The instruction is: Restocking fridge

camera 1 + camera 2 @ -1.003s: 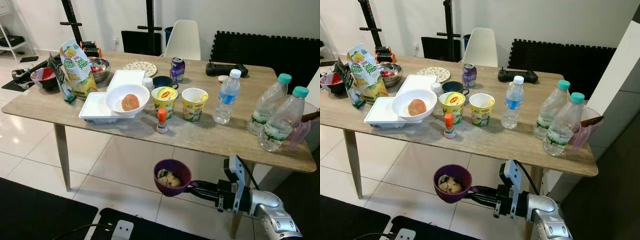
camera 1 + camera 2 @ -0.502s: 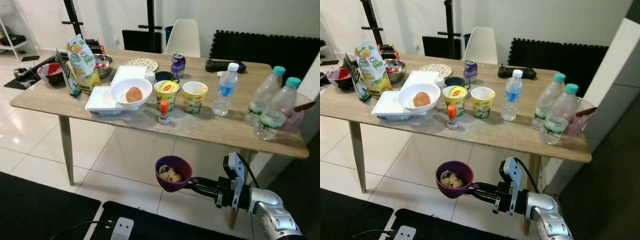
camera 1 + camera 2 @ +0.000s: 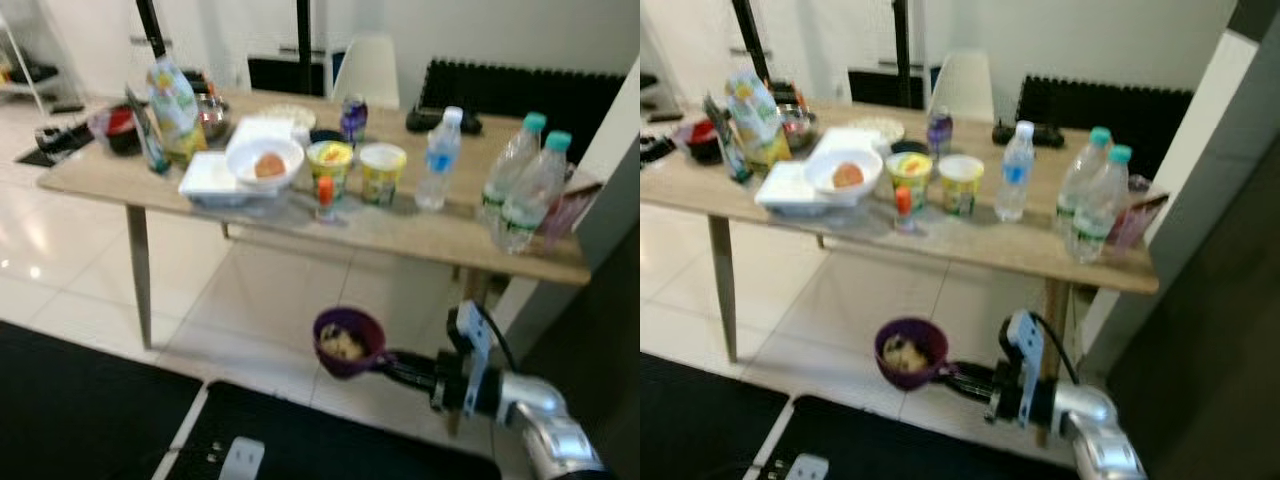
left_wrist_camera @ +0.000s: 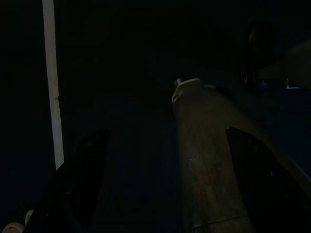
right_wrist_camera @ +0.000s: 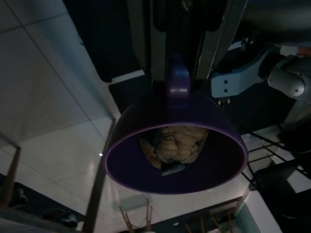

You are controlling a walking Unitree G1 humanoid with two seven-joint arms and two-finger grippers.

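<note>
Right gripper (image 3: 392, 362): I hold it clamped on the handle of the purple bowl (image 3: 348, 342), high over white floor tiles (image 3: 260, 300), in front of the table (image 3: 420, 238) edge and apart from it. Black mat (image 3: 90, 400) borders the tiles nearest me. Right wrist view adds pale crumpled food (image 5: 173, 145) inside the bowl; left gripper: too dark, cannot tell.

Very dark; dim cylindrical limb (image 4: 209, 160), thin white strip (image 4: 52, 82).
</note>
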